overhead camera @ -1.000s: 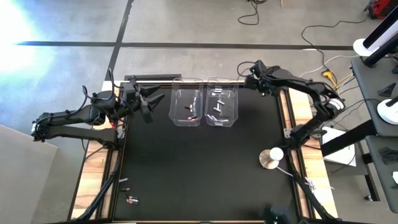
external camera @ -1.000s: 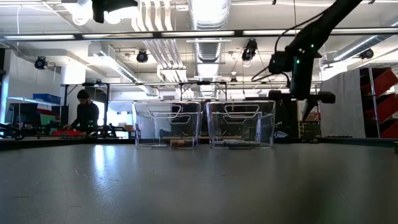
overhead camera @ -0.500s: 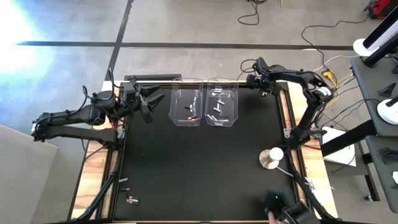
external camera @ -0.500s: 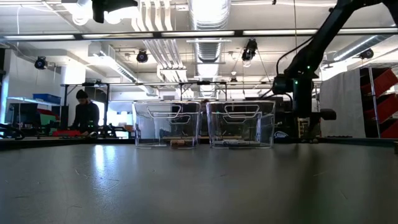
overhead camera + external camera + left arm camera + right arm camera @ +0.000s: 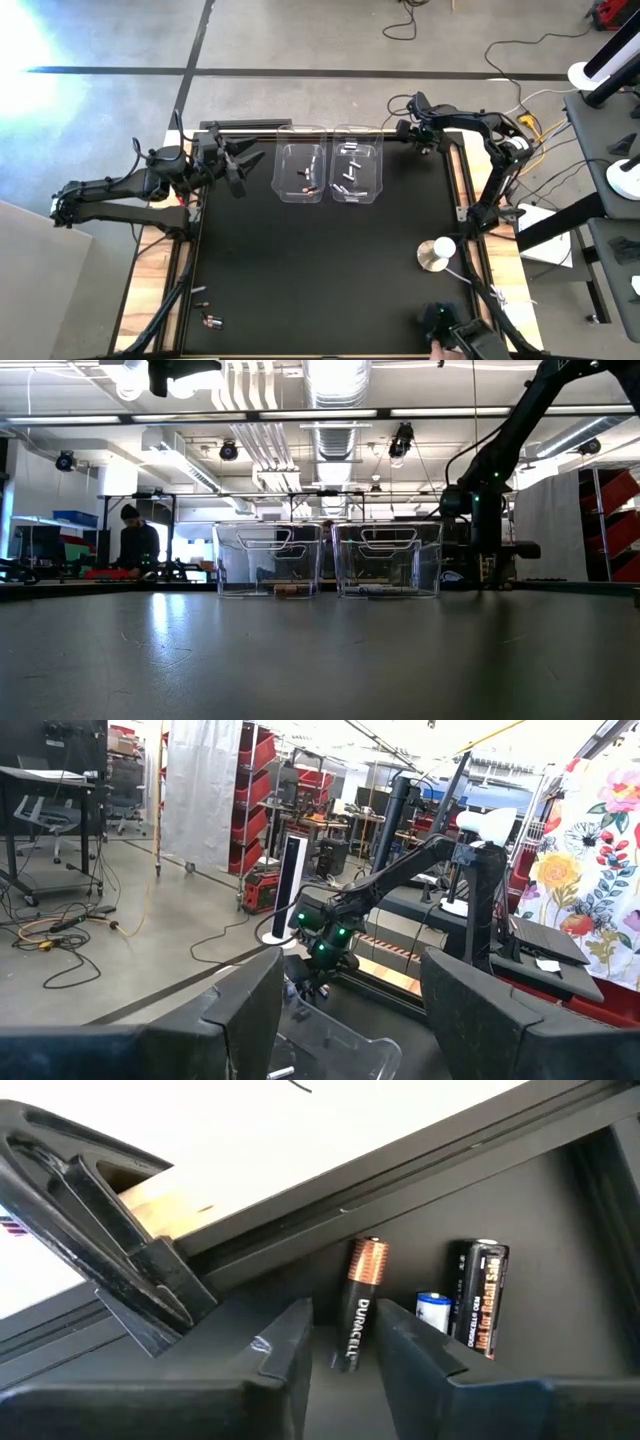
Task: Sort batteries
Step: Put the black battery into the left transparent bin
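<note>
**Right pincer low over cells at the table's far corner**

The right pincer [image 5: 340, 1342] hangs over the matte black table [image 5: 320, 270] by its far right rail; its fingers are parted narrowly, holding nothing; between the fingertips lies a copper-topped black cell [image 5: 358, 1305], a smooth cylinder, lengthwise in the gap; just beyond on one side sit a small blue-and-white cell [image 5: 433, 1310] and a second black cell [image 5: 480, 1305] with red lettering. Away from this pincer, toward the other arm, stand two clear plastic bins [image 5: 328, 174], rectangular and glossy, with more batteries [image 5: 348, 172] scattered inside. The left pincer [image 5: 240, 166] waits beside the bins, its flat dark fingers spread wide, empty.
</note>
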`<state>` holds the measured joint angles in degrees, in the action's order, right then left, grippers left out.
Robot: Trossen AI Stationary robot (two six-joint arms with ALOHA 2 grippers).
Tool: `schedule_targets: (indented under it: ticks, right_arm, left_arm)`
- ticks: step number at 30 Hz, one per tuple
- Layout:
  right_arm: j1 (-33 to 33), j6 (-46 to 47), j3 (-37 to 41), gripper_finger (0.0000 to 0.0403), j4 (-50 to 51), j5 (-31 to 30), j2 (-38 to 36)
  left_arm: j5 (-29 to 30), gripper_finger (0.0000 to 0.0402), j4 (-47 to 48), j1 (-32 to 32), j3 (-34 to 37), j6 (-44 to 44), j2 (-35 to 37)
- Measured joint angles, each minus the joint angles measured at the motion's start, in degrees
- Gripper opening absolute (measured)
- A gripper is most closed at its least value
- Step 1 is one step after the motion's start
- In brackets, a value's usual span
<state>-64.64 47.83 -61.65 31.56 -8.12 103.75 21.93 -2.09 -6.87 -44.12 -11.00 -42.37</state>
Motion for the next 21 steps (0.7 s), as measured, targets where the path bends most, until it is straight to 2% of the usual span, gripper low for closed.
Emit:
schedule_targets:
  ticks: [8,13,16,21]
  right_arm:
    - [0.0,-4.9,0.0,0.0035,0.1,-0.1,0.2]
    - [0.2,-7.4,0.0,0.0027,0.3,-0.8,-1.6]
    - [1.4,-9.7,0.4,0.0027,0.7,-1.4,-4.7]
    - [6.4,-11.5,0.2,0.0026,0.9,-2.5,-14.6]
  left_arm:
    - [0.0,0.0213,0.0,0.0,0.0,0.0,0.0]
    - [0.0,0.0213,0.0,0.0,0.0,0.0,0.0]
    - [0.0,0.0213,0.0,0.0,0.0,0.0,0.0]
    - [0.0,0.0213,0.0,0.0,0.0,0.0,0.0]
